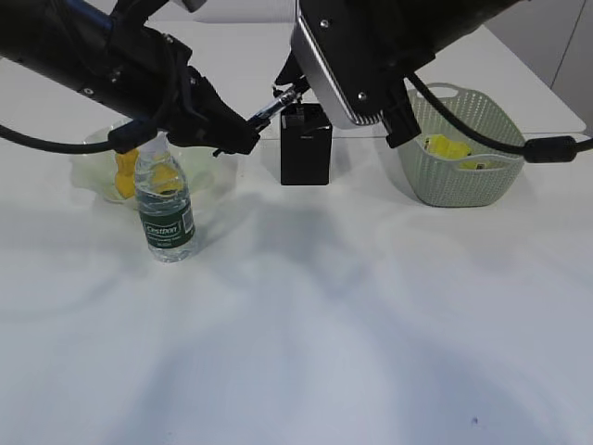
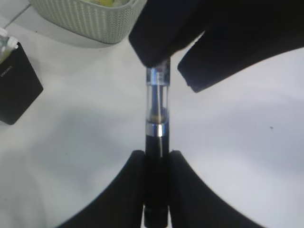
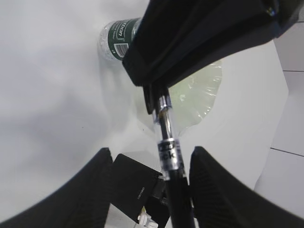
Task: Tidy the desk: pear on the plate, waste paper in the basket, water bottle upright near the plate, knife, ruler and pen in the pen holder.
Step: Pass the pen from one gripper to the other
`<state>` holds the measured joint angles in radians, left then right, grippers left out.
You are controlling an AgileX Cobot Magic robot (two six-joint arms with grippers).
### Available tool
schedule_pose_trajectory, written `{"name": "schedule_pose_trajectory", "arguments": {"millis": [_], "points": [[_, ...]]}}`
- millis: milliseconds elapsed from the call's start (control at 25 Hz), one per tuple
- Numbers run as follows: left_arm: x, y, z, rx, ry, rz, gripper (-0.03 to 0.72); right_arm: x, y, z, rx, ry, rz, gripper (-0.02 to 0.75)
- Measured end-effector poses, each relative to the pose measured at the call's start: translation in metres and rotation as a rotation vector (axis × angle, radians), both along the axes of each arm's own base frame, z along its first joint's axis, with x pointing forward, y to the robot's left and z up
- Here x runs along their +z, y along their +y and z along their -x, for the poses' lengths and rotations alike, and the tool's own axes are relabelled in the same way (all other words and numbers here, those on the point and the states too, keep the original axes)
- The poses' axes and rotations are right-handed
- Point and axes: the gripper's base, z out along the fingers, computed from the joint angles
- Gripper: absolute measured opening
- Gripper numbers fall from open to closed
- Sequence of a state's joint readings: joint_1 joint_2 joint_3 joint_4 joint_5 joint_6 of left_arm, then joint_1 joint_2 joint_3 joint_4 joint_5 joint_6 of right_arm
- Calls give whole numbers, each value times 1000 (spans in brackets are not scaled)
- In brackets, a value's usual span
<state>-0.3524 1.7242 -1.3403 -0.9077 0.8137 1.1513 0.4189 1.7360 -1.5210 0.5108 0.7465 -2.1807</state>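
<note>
Three containers stand on the plain white counter point(image 1: 306, 324). Sage-green woven-look plastic basket point(image 1: 459, 181), right: bright yellow zigzag-folded paper strip point(image 1: 447, 146) inside. Pale green wavy-rimmed glass plate point(image 1: 93, 167), left: small yellow pear point(image 1: 125, 171) on it. Matte black square pen holder point(image 1: 306, 148), centre rear: white-tipped items protrude, identity unclear. Small clear plastic water bottle with dark green label point(image 1: 165, 209) stands upright just in front of the plate. Left tool point(image 2: 156, 159) is clamped narrow on a black-and-clear pen with silver bands point(image 2: 156, 114), above the holder. Right tool point(image 3: 149, 161) brackets the same pen, jaws apart, not touching.
</note>
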Motion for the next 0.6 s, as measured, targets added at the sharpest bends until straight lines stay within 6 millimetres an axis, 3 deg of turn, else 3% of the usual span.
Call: {"name": "schedule_pose_trajectory", "arguments": {"millis": [600], "points": [[-1, -2, 2, -12, 8, -12, 97, -2, 22, 12, 38, 30, -13, 386]]}}
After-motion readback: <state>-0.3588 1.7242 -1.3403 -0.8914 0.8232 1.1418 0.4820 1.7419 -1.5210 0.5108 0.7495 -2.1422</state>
